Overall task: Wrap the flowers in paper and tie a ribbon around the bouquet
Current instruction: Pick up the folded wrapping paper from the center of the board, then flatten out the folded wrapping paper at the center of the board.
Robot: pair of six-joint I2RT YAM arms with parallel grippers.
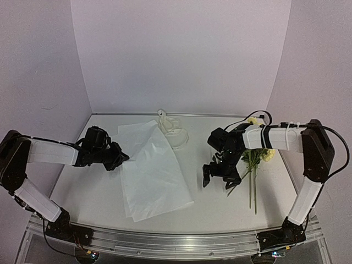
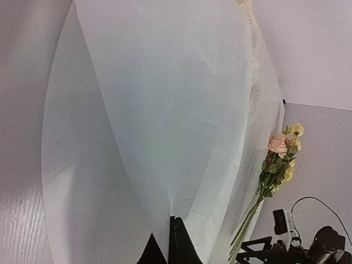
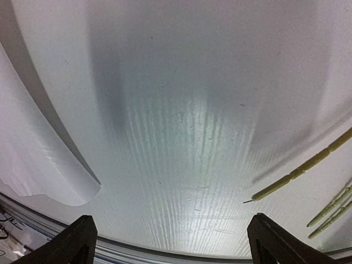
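Left jaws clenched on left edge of paper [image 1: 157, 176], sheet lying mid-desk [image 1: 220, 206]. Right jaws released, spread wide, over desk between paper and flowers [image 1: 254, 165]. Ribbon [image 1: 175, 135] bunched at paper's far corner.

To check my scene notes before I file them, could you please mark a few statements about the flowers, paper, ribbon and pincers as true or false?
1. The flowers lie on the paper. False: they lie on the bare table, to the right of the sheet and apart from it.
2. The right pincer is open. True.
3. The ribbon is tied around the stems. False: it lies loose by the paper's far edge.
4. The left pincer is shut at the paper's left edge. True.
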